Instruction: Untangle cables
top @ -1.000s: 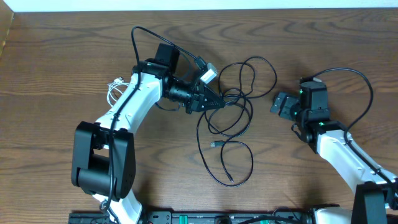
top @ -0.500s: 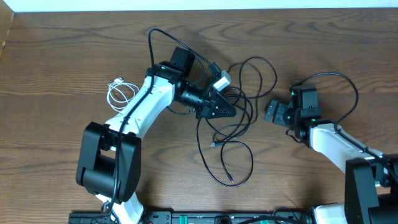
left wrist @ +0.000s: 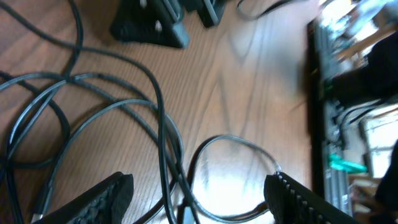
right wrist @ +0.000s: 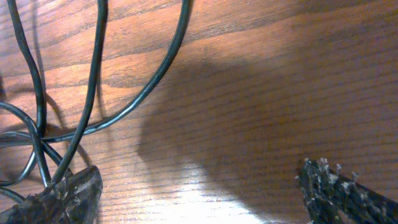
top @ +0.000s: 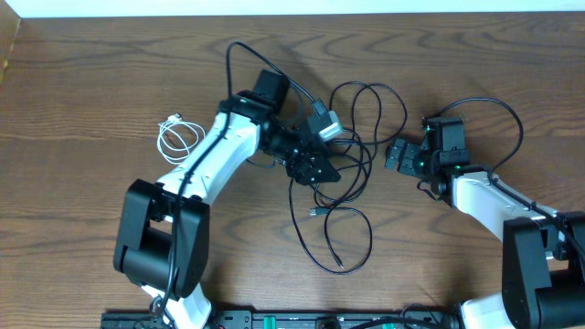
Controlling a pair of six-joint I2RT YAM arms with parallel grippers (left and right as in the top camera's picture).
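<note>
The long black cable (top: 370, 239) lies in tangled loops at mid-table, with a small plug (top: 314, 212) inside the lower loop. My left gripper (top: 315, 169) hovers over the left side of the tangle. In the left wrist view it (left wrist: 199, 199) is open wide, with black cable (left wrist: 159, 109) strands running between its fingers (left wrist: 106, 199). The white cable (top: 178, 137) sits coiled apart, left of the left arm. My right gripper (top: 398, 153) is at the tangle's right edge. In its wrist view it (right wrist: 199, 193) is open over bare wood, with cable (right wrist: 177, 46) strands by the left finger (right wrist: 62, 196).
Thicker black arm wires arch over the left arm (top: 233, 55) and the right arm (top: 507, 119). A rail of equipment (top: 274, 320) runs along the table's front edge. The table's far edge (top: 292, 15) is at the top.
My left gripper was shut high above the black tangle and has opened wide, shifting right and slightly down. The right gripper has moved left towards the tangle.
</note>
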